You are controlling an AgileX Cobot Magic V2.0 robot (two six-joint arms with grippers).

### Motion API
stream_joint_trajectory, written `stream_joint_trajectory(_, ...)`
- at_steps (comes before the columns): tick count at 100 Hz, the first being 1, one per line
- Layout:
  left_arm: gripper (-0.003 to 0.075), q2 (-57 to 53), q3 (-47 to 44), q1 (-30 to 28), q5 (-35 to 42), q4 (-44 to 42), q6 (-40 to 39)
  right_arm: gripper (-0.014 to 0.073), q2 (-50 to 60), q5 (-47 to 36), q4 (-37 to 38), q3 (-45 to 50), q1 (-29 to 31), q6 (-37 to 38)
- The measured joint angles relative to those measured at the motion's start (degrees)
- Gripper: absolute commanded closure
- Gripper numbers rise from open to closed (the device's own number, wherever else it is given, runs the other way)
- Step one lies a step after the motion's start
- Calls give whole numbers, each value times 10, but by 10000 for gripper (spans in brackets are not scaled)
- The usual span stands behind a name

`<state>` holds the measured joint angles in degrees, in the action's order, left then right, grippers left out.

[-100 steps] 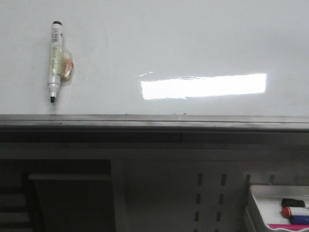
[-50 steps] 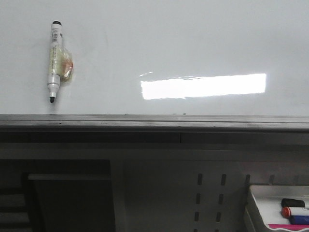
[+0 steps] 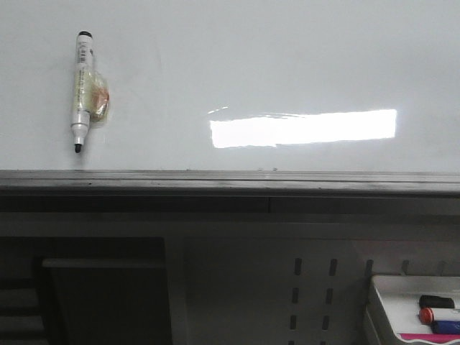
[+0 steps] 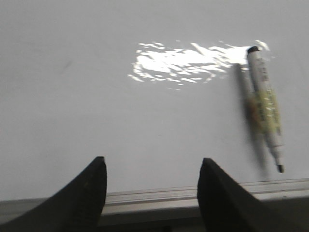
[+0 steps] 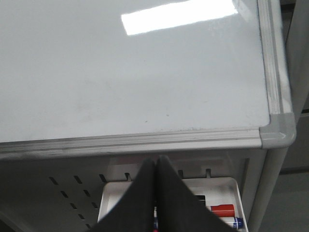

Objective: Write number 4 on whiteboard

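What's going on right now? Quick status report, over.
Left gripper open, empty. Right gripper shut, empty, over marker tray. Whiteboard blank, no 4 yet. Marker lies uncapped on board, nothing blocking it.

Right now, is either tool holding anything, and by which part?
Nothing is held. The left tool is open and empty; the right tool is shut on nothing. The marker lies untouched on the whiteboard.

No legible text anywhere. Marker (image 3: 83, 90) lying far left on whiteboard (image 3: 287, 65) carries a printed label near its cap end, too small and blurred to read. No number drawn on the board surface.
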<state>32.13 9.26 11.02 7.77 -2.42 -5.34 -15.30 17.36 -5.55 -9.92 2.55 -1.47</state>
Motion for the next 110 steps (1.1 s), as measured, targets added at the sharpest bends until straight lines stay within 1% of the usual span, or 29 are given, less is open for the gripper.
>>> stream_joint_trajectory(17,331,106,42,108,48,-1,0,658,0,0,0,0,0,0)
stream_joint_trajectory(31,331,218,98,161,63,14,0,658,0,0,0,0,0,0)
stream_joint_trajectory(50,331,362,158,175,93,24,0,658,0,-1,0,0,0,0)
stream_joint_trajectory(64,331,425,186,175,122,30,-8,658,0,-3,0,0,0,0)
stream_joint_trajectory(77,337,456,199,176,136,54,-12,658,0,-3,0,0,0,0)
stream_joint_trajectory(80,354,461,200,177,140,60,-13,658,0,-3,0,0,0,0)
stream_joint_trajectory(84,420,464,203,179,145,72,-13,658,0,-3,-1,0,0,0)
stream_joint_trajectory(85,451,465,203,179,145,75,-13,658,0,-3,-1,0,0,0)
stream_joint_trajectory(87,487,465,205,179,145,80,-14,658,0,-3,-2,0,0,0)
stream_joint_trajectory(88,526,466,205,179,145,83,-14,658,0,-3,-2,0,0,0)
stream_joint_trajectory(89,545,466,205,179,145,85,-14,658,0,-3,-2,0,0,0)
stream_joint_trajectory(90,587,467,205,179,145,88,-14,658,0,-3,-3,0,0,0)
stream_joint_trajectory(91,608,467,205,179,145,89,-14,658,0,-3,-3,0,0,0)
stream_joint_trajectory(92,652,468,205,179,145,90,-14,658,0,-3,-3,0,0,0)
stream_joint_trajectory(94,694,468,206,179,142,93,-15,658,0,-3,-3,0,0,0)
stream_joint_trajectory(95,736,468,206,179,141,95,-15,658,0,-3,-4,0,0,0)
stream_joint_trajectory(104,741,469,206,179,134,92,-15,658,-1,-3,-4,0,-13,0)
stream_joint_trajectory(110,741,469,206,179,132,85,-15,658,-4,-3,-4,0,-35,-4)
